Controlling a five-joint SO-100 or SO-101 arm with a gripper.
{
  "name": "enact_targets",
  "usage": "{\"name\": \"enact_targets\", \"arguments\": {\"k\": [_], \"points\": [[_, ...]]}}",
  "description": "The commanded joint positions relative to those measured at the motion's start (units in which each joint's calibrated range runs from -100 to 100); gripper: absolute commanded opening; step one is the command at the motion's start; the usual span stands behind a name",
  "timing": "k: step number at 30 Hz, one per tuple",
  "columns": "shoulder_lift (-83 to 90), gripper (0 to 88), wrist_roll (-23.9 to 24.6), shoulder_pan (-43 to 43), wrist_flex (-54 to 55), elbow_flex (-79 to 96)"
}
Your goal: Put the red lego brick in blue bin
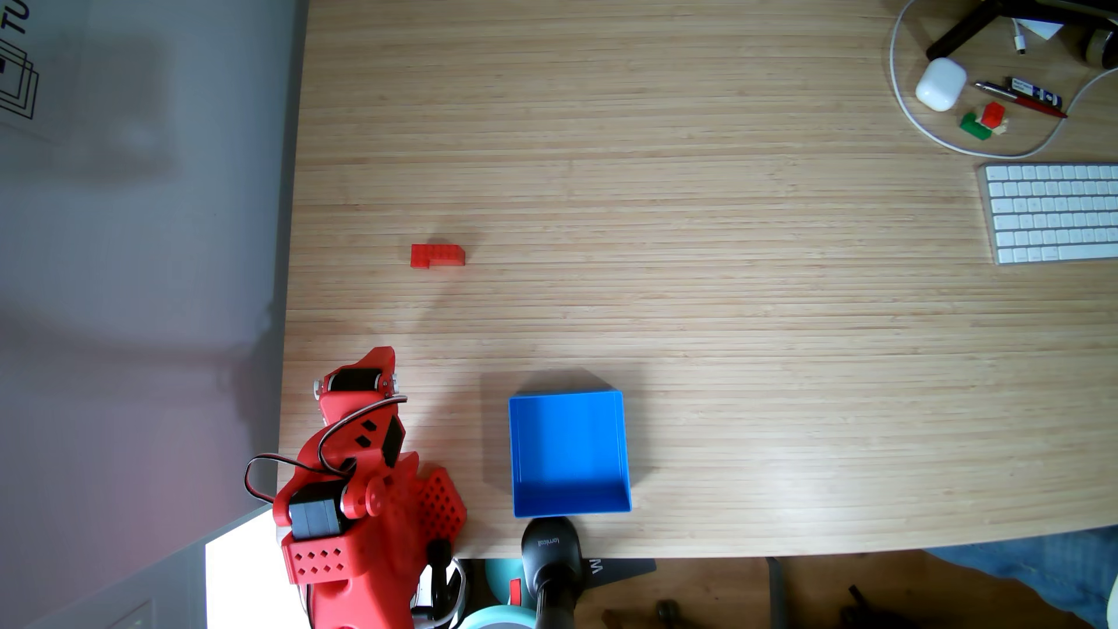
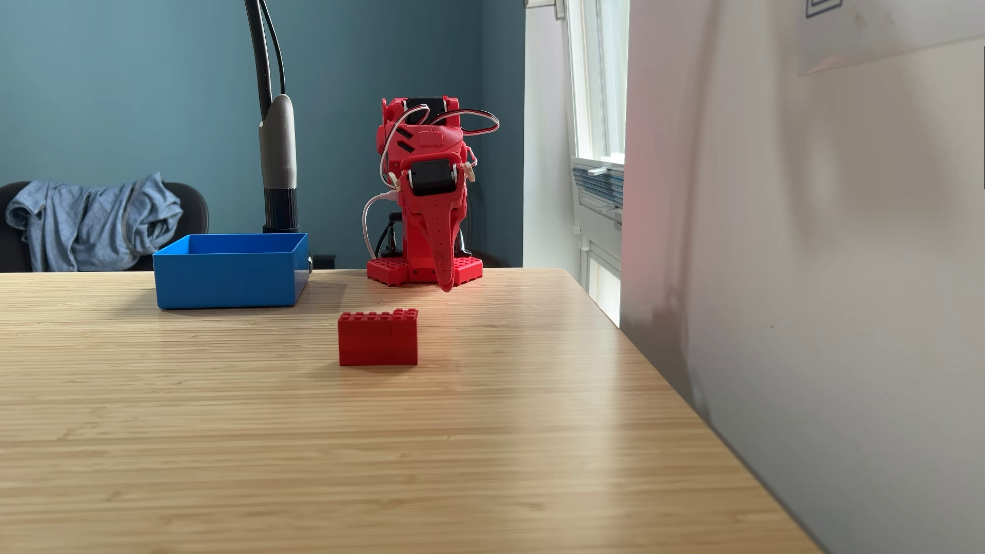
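Note:
The red lego brick [image 1: 437, 255] [image 2: 378, 338] stands alone on the wooden table, studs up, with a notch in one corner. The blue bin [image 1: 565, 447] [image 2: 229, 279] sits open-topped near the table edge, with nothing showing inside it. My red arm is folded over its base, and the gripper [image 1: 387, 354] [image 2: 446, 285] points down at the table just in front of the base, fingers together and holding nothing. In the top-down fixed view the brick lies above the gripper and the bin lies to the gripper's right.
A black camera stand [image 1: 550, 562] [image 2: 277, 160] rises just behind the bin. A keyboard [image 1: 1052, 211], white earbud case [image 1: 941, 83], pens [image 1: 1022, 97], a small lego cluster [image 1: 983, 121] and a white cable occupy the far corner. A grey wall [image 2: 799, 266] borders the table's side.

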State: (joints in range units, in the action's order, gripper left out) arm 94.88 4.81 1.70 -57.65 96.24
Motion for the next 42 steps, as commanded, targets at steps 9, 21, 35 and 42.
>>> {"name": "enact_targets", "arguments": {"k": [9,21,35,42], "points": [[-0.43,0.0,0.68,1.80,-4.84,-15.75],[-12.85,0.1,1.17,0.50,-8.82,-31.00],[-48.89,11.1,-1.17,-7.94,-8.66,-56.14],[-63.89,23.5,-2.78,-12.19,-8.66,-66.12]]}}
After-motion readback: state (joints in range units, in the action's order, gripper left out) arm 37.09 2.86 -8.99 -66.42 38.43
